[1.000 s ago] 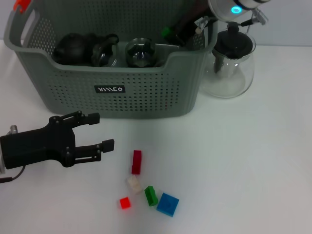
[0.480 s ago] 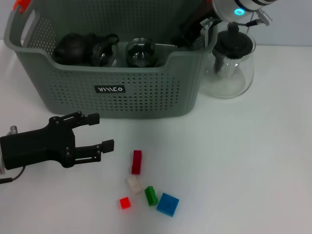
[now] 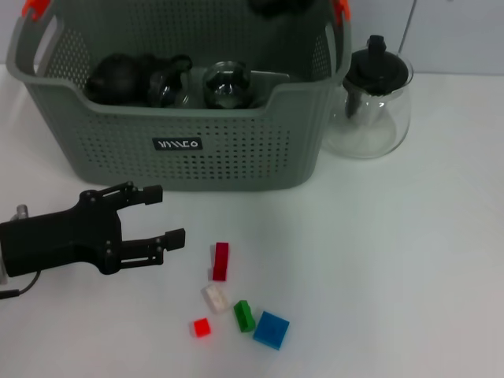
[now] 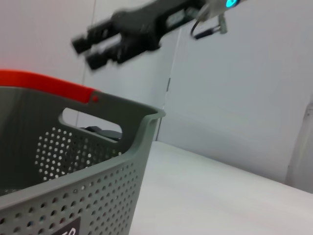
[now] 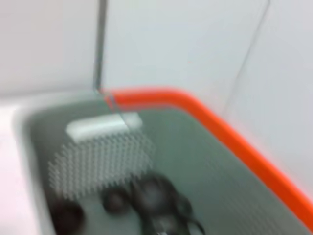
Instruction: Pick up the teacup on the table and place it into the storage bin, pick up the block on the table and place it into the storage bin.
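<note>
The white table (image 3: 409, 260) carries the storage bin (image 3: 181, 142), a glass teapot (image 3: 370, 110) beside it, and scattered small blocks (image 3: 236, 303).

The large grey-green perforated plastic storage bin (image 3: 189, 118) carries a small black label (image 3: 177, 144) with white lettering, too small to read.

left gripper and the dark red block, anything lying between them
Nothing: in the head view, only bare white table separates the open left gripper from the dark red block.
</note>
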{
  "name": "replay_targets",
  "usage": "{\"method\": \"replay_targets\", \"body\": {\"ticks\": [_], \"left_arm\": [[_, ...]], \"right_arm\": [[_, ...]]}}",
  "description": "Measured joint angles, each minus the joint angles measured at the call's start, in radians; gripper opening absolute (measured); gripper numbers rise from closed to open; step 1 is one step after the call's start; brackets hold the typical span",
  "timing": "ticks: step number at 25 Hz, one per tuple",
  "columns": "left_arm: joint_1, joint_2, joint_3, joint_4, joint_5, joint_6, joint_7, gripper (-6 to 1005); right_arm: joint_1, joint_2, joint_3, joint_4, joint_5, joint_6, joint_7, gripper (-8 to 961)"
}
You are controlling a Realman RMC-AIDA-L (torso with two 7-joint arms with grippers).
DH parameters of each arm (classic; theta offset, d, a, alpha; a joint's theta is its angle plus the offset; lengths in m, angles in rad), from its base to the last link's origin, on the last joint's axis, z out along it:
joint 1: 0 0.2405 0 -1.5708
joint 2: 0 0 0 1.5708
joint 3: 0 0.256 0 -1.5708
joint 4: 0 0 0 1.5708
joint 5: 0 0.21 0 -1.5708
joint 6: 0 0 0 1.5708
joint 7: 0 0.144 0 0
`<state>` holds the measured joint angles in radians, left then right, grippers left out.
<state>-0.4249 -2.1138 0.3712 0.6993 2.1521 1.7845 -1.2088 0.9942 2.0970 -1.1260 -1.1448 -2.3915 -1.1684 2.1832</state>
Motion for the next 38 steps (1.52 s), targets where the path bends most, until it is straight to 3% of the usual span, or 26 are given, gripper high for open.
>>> {"method": "replay_targets", "body": {"ticks": [6,10,14,19,25,27,28,38], "left_arm": [[0.001,0.002,-0.002,0.004,0.0,0.021,0.0,855],[-0.001,0.005,0.002,0.023,0.014,0.048,-0.001,855],[-0.007,0.011,0.032,0.093,0.054,0.111,-0.022,855],[-0.021,0.006,0.177,0.249,0.091,0.166,-0.156,855],[-0.023,-0.045,0.392,0.504,0.193,0.12,-0.376,854],[-0.023,-0.053,0.436,0.548,0.219,0.114,-0.426,854],[-0.024,-0.056,0.558,0.619,0.264,0.102,-0.545,854],[-0.016,-0.063,0.989,0.733,0.421,-0.023,-0.947,854]], "right_arm": [[-0.25,-0.011,0.018,-0.295,0.397,-0.196,-0.09,658],[-0.395,-0.011,0.065,-0.318,0.612,-0.414,-0.189,659],[-0.486,-0.006,0.09,-0.261,0.637,-0.582,-0.267,655],[-0.523,-0.017,0.101,-0.092,0.538,-0.709,-0.331,654],[-0.515,-0.037,0.214,0.088,0.397,-0.708,-0.363,655],[-0.515,-0.043,0.236,0.102,0.39,-0.713,-0.365,656],[-0.517,-0.045,0.243,0.103,0.39,-0.714,-0.365,656],[-0.509,-0.05,0.274,0.118,0.39,-0.683,-0.359,658]]}}
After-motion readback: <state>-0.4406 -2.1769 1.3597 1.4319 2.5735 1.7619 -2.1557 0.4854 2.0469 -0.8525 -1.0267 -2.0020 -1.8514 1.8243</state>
